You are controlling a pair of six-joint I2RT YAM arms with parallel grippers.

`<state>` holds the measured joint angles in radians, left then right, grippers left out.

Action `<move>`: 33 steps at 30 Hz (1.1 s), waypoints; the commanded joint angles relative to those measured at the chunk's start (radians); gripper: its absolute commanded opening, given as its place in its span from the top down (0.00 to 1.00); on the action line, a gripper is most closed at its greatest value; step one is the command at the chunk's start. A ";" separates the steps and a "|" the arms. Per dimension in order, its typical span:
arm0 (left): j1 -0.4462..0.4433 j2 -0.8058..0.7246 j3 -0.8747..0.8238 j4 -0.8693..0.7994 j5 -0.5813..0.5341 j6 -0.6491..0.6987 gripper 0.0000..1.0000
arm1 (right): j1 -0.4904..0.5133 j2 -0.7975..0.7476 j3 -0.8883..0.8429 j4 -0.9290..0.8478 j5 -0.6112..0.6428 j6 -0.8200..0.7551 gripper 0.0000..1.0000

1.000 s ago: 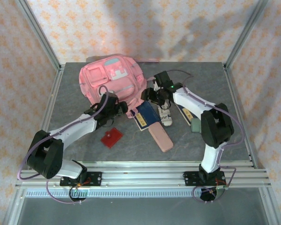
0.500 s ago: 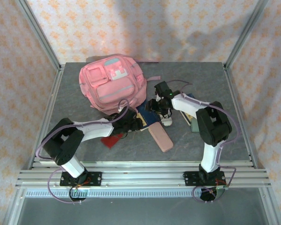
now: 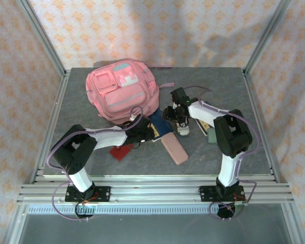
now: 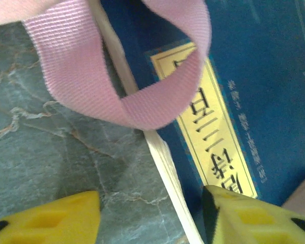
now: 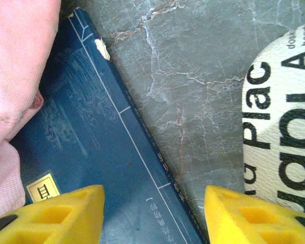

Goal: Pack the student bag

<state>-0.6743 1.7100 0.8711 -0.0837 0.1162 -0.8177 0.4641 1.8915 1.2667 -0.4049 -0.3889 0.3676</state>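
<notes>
The student bag (image 3: pixel 123 90), a large pink backpack, lies at the back left of the table. One of its pink straps (image 4: pixel 127 101) loops over a blue book (image 3: pixel 158 126) lying in front of it. My left gripper (image 3: pixel 146 133) (image 4: pixel 150 223) is open low over the book's left page edge. One yellow finger is above the yellow-labelled cover (image 4: pixel 213 147), the other above bare table. My right gripper (image 3: pixel 172 116) (image 5: pixel 152 216) is open above the book's (image 5: pixel 91 152) opposite, spine edge. Neither holds anything.
A flat pink pencil case (image 3: pixel 174 149) lies just in front of the book. A red card (image 3: pixel 121 151) is to its left. A white item with black lettering (image 3: pixel 182 128) (image 5: pixel 279 127) sits beside my right gripper. A greenish object (image 3: pixel 212 136) rests under the right forearm.
My left gripper swung from the bag's front edge rightward and down to the book's left edge. My right gripper dropped slightly toward the book. Both jaws have narrowed somewhat.
</notes>
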 commanded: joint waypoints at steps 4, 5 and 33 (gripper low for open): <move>-0.016 0.085 0.052 -0.002 -0.013 0.011 0.59 | 0.029 0.067 0.004 -0.103 0.012 -0.057 0.48; -0.017 0.090 0.056 -0.010 -0.017 0.012 0.60 | 0.034 0.077 0.012 -0.117 0.020 -0.061 0.48; -0.018 0.130 0.022 0.056 0.023 0.028 0.89 | 0.007 -0.035 -0.106 0.115 -0.615 -0.075 0.60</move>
<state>-0.6872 1.7725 0.9287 -0.0792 0.1181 -0.8036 0.4122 1.9179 1.1908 -0.3229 -0.6518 0.2623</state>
